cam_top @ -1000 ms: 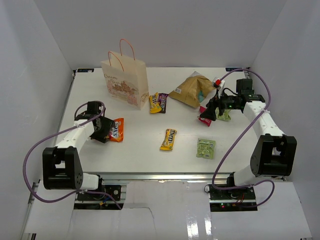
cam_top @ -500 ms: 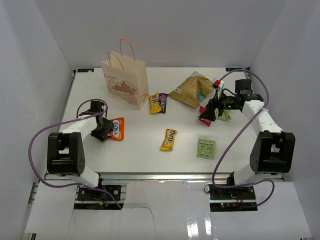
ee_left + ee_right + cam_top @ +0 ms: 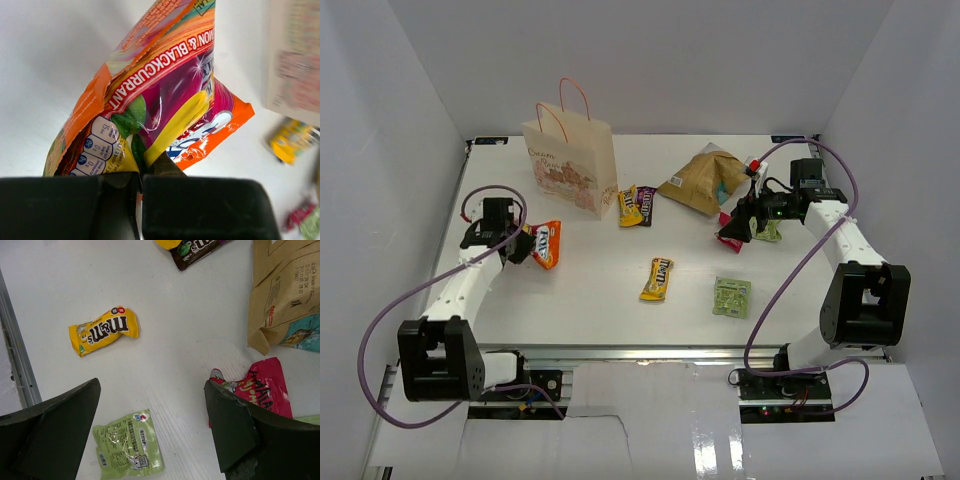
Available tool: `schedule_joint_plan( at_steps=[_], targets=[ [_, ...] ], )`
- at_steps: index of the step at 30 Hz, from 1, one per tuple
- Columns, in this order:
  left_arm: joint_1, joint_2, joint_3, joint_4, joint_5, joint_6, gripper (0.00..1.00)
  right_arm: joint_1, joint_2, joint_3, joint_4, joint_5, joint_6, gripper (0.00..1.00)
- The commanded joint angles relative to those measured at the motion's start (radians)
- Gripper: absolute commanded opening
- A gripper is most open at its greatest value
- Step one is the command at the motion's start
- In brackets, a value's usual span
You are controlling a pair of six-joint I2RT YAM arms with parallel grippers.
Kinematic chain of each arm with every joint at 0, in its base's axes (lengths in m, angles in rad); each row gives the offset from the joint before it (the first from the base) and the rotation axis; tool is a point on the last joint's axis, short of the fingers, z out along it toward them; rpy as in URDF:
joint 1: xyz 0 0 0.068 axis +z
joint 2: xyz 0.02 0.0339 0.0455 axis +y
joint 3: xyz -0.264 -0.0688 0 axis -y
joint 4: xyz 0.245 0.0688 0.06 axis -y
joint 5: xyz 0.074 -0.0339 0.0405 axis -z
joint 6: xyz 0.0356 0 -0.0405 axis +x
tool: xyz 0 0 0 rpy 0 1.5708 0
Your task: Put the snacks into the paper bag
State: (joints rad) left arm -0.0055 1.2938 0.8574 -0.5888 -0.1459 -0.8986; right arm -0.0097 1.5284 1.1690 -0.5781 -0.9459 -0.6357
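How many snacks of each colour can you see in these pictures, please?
yellow packets: 2
dark brown packet: 1
orange packet: 1
red packet: 1
light green packets: 2
tan chip bag: 1
Total: 8

On the table (image 3: 590,300), the paper bag (image 3: 570,165) stood at eleven o'clock, with a pair of candy packets (image 3: 638,205) just beside its foot at twelve and the chip bag (image 3: 703,181) at one. A sweets packet (image 3: 546,244) hung in the left gripper (image 3: 140,175) at nine. A wrapper (image 3: 732,235) lay at three, near the chip bag's front. An M&M's packet (image 3: 657,278) lay just off centre at six, with a pouch (image 3: 731,297) to its right at four.
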Motion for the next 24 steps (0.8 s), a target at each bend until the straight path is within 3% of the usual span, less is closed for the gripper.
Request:
schedule_joint_plan(
  at_steps=[1,9,15,19,24],
  targets=[
    [0.004,-0.128,0.052,0.136,0.122,0.128,0.0,0.004,-0.004,0.037,-0.017,-0.037,-0.007,0.9],
    [0.004,-0.205,0.263,0.42,0.495,0.201,0.0,0.004,0.01,0.058,-0.017,-0.056,0.004,0.9],
    [-0.03,-0.018,0.514,0.595,0.68,0.28,0.0,0.004,0.013,0.064,-0.014,-0.071,0.014,0.9],
    [-0.039,0.149,0.734,0.705,0.732,0.339,0.0,0.004,0.01,0.061,-0.014,-0.076,0.016,0.9],
    [-0.039,0.387,0.943,0.718,0.73,0.403,0.0,0.004,-0.005,0.052,-0.011,-0.074,0.016,0.9]
  ],
)
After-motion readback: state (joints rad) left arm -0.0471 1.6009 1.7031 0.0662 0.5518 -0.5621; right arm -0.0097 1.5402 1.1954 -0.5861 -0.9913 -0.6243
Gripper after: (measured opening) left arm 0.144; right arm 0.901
